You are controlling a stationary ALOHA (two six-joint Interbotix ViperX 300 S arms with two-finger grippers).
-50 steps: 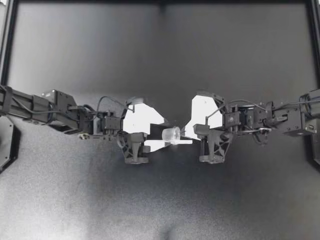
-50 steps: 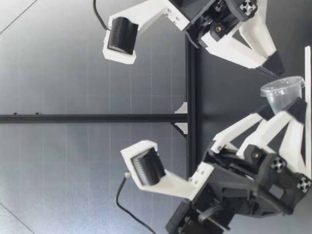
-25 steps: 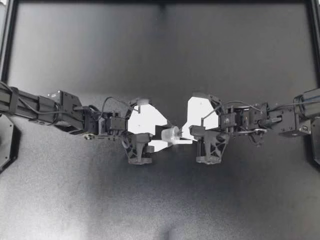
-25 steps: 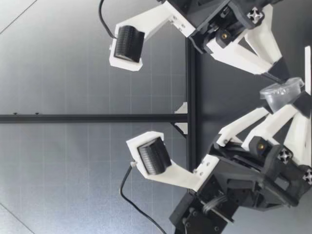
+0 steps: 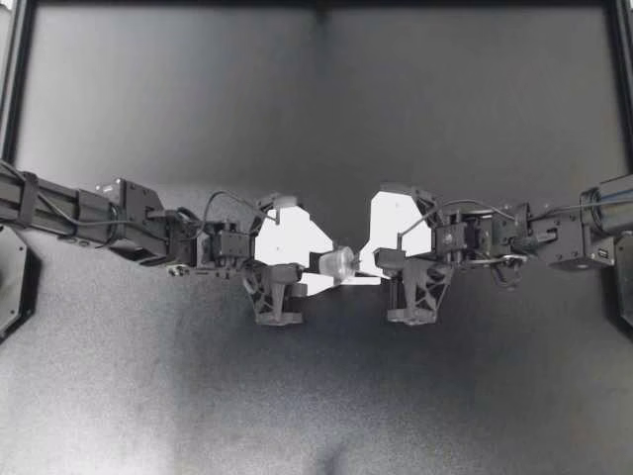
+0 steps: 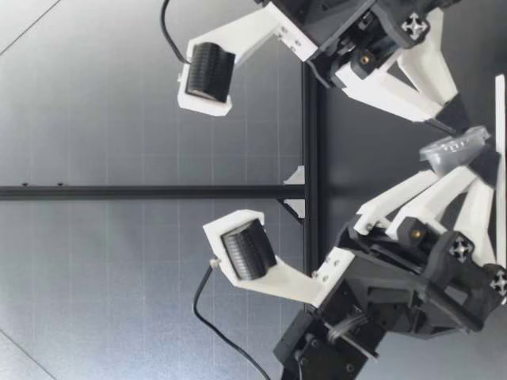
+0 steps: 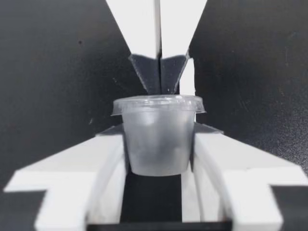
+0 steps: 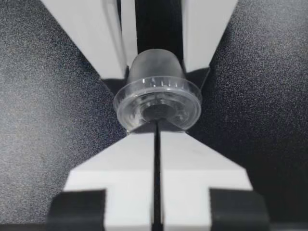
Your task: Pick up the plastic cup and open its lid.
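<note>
left gripper (image 5: 322, 267) clamps the plastic cup (image 5: 338, 263) over the middle of the bench (image 5: 316, 99); right gripper (image 5: 362, 269), fingers together, touches its lid (image 8: 158, 103).

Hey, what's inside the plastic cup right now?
Nothing distinct shows through the cloudy wall of the cup. Its lid is on, with only a dark blur behind it. My left gripper covers two sides, so empty or not, I cannot tell.

Top view: a dark, matte, finely speckled table (image 5: 445, 99) bordered by a black frame (image 5: 12, 79), lit brighter along its near edge. Low view: a pale grey gridded panel (image 6: 119, 95) behind a black upright post (image 6: 142, 191), joined to a horizontal rail (image 6: 310, 142) by a white bracket (image 6: 295, 178).
</note>
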